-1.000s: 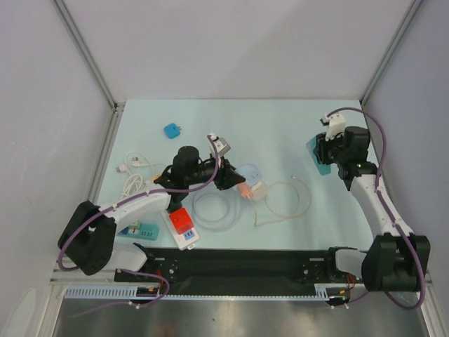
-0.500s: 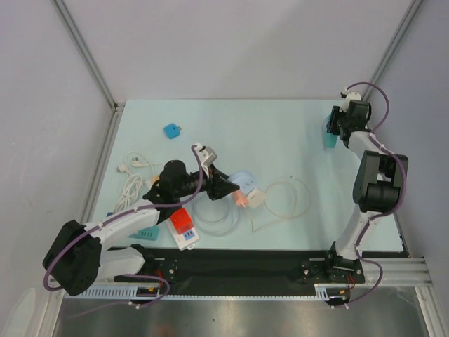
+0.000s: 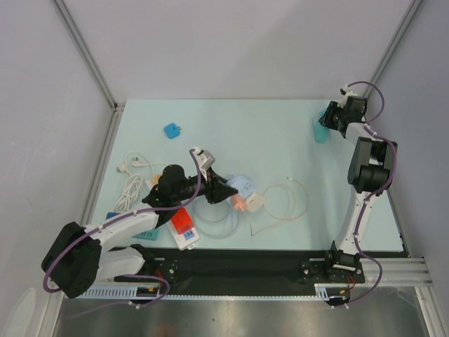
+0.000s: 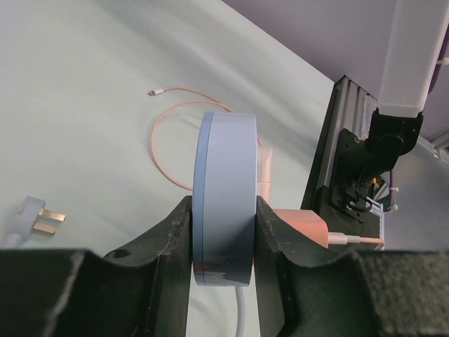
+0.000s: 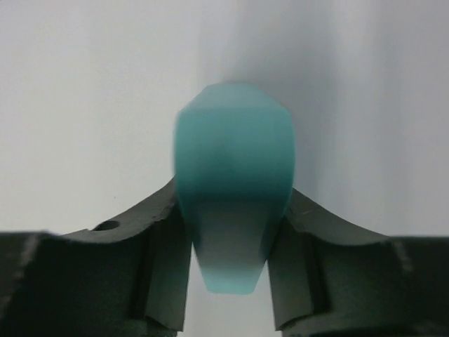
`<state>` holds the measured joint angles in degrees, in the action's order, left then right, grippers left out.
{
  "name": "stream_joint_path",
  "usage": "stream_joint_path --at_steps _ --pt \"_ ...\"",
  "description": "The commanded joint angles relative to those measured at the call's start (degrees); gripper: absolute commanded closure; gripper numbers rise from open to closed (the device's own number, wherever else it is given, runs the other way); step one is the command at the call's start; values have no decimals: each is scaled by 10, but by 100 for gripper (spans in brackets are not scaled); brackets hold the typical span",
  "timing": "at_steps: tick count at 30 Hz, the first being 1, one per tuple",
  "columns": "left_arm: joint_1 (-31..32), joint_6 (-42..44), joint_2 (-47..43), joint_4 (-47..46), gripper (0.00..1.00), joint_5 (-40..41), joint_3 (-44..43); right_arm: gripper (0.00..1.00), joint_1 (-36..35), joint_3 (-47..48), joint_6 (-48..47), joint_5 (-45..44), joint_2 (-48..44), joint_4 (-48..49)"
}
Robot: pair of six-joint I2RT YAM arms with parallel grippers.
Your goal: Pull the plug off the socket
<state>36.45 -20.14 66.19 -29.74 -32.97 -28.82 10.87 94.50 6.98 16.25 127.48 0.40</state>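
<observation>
- The left end effector (image 4: 224,217) is closed partway, its two dark fingers (image 4: 172,242) pressed against the flat faces of the light blue round socket (image 4: 226,189), which stands on edge between them.
- From above, this grip sits near the middle of the counter (image 3: 280,140), a little toward the near edge.
- A white plug (image 4: 264,168) touches the socket's face on the side toward the right edge. I cannot tell whether its pins are seated.
- A pink block (image 4: 302,228) with a cable plugged into it lies just beside the plug, outside the fingers.
- A peach cable (image 3: 289,199) loops on the counter beyond them, toward the right edge.
- The right end effector (image 5: 235,239) is at the far right corner, well apart from the socket, opening around a teal piece (image 5: 235,161).
- A white three-pin plug (image 4: 31,217) lies loose on the counter.
</observation>
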Motion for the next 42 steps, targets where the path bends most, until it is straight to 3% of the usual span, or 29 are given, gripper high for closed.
stream_joint_path --at_steps 1,2,3,4,7,12,26,30,33,39,42 --pt "-1 -23 -18 -81 100 -9 1 52 13 41 18 19 7 7" --pt "-1 -27 -14 -87 100 -10 1 45 15 39 16 19 6 7" --pt "-1 -30 -12 -91 100 -10 3 45 17 39 16 20 5 6" --pt "-1 -32 -12 -95 100 -12 3 34 20 39 14 19 4 3" --pt "-1 -41 -11 -109 100 -11 10 20 26 36 1 16 -6 -2" --pt "-1 -53 -18 -117 100 -3 20 8 37 12 -24 12 -44 -21" --pt "-1 -67 -32 -111 100 2 30 2 49 -84 -69 -23 -143 -37" --pt "-1 -76 -38 -105 100 9 31 2 49 -140 -111 -3 -216 -42" --pt "-1 -87 -43 -103 100 19 31 2 48 -184 -171 77 -266 -90" --pt "-1 -126 -40 -109 100 37 31 0 29 -283 -413 385 -432 -276" --pt "-1 -154 -34 -113 100 44 30 0 -17 -313 -526 432 -505 -389"
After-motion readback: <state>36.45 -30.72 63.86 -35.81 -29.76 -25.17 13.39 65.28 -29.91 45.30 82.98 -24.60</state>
